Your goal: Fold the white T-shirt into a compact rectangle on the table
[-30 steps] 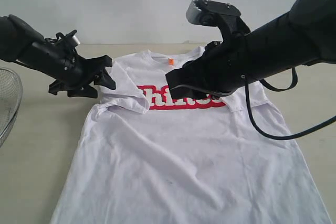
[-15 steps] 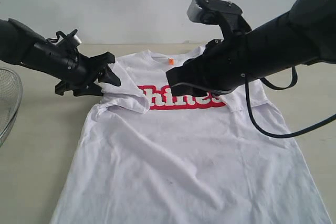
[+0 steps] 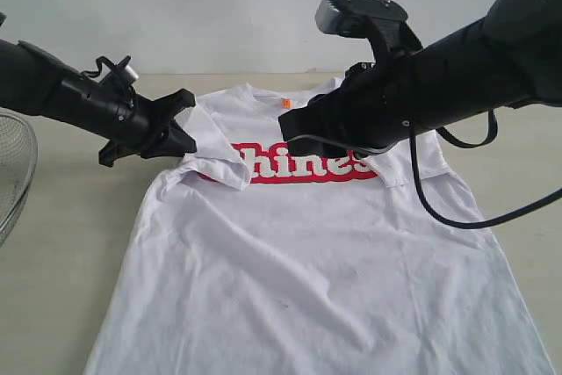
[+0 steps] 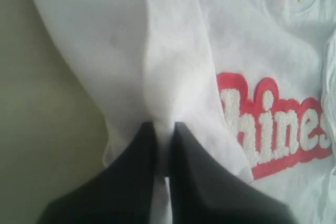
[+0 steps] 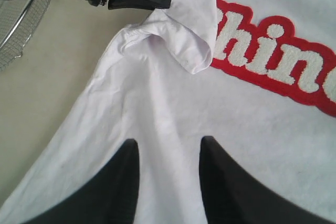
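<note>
Operator: your left tool (image 4: 163, 129) pinching white T-shirt (image 3: 325, 261) at folded sleeve (image 3: 219, 164); your right tool (image 5: 169, 142) hovering above, jaws parted, holding nothing.

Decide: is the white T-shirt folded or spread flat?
Mostly spread: the white T-shirt lies open on the table; only the sleeves are folded inward.

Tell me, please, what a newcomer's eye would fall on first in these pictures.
A white T-shirt with a red chest print lies spread face up on the beige table. At its sleeve, left in the exterior view, the left claw is shut on a fold of cloth; the right claw hangs open above the shirt. A wire-mesh basket peeks in at the far left.
</note>
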### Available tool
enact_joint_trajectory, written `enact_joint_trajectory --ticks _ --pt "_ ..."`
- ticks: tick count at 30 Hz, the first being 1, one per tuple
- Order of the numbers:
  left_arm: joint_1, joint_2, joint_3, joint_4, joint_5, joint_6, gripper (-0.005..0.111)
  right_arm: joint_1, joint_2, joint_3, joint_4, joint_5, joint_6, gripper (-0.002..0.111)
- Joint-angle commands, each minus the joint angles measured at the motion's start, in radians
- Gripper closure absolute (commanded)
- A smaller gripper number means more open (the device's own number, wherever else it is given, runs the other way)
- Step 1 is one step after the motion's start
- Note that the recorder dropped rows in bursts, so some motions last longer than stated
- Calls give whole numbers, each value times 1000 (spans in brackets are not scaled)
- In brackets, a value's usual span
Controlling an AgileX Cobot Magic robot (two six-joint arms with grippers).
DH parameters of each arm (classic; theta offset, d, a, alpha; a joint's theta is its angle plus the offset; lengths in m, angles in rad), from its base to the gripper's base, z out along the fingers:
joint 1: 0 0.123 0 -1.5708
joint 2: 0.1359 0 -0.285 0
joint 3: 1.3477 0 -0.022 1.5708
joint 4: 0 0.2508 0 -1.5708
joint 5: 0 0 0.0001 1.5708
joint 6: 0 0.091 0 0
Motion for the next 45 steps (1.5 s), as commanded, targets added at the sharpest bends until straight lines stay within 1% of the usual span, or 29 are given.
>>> enact_joint_trajectory --ticks 1,13,14,16,18,21,22,24,25,29,31,33,38,39,41,45 --pt "-2 0 -5 -42 9 11 102 2 -4 -2 -1 -6 -2 75" --pt "-2 0 -5 -31 30 34 102 2 -4 -2 -1 -6 -2 75" --pt "-2 0 -5 -28 30 34 101 2 -4 -2 -1 -6 -2 75" --pt "-2 0 -5 -19 23 34 94 2 -4 -2 -1 -6 -2 75" --pt "-2 0 -5 -4 18 34 83 2 -4 -2 -1 -6 -2 75" --pt "-2 0 -5 -2 7 34 63 2 -4 -2 -1 -6 -2 75" --pt "-2 0 -5 -2 2 34 59 2 -4 -2 -1 -6 -2 75" --pt "-2 0 -5 -2 -13 34 52 2 -4 -2 -1 -6 -2 75" --pt "-2 0 -5 -2 -22 34 52 2 -4 -2 -1 -6 -2 75" --pt "-2 0 -5 -4 -42 34 53 2 -4 -2 -1 -6 -2 75" --pt "-2 0 -5 -6 -44 34 55 2 -4 -2 -1 -6 -2 75" --pt "-2 0 -5 -6 -47 34 61 2 -4 -2 -1 -6 -2 75" --pt "-2 0 -5 -6 -53 34 90 2 -4 -2 -1 -6 -2 75" --pt "-2 0 -5 -6 -57 34 93 2 -4 -2 -1 -6 -2 75" --pt "-2 0 -5 -6 -60 14 98 2 -4 -2 -1 -6 -2 75" --pt "-2 0 -5 -6 -72 2 98 2 -4 -2 -1 -6 -2 75"
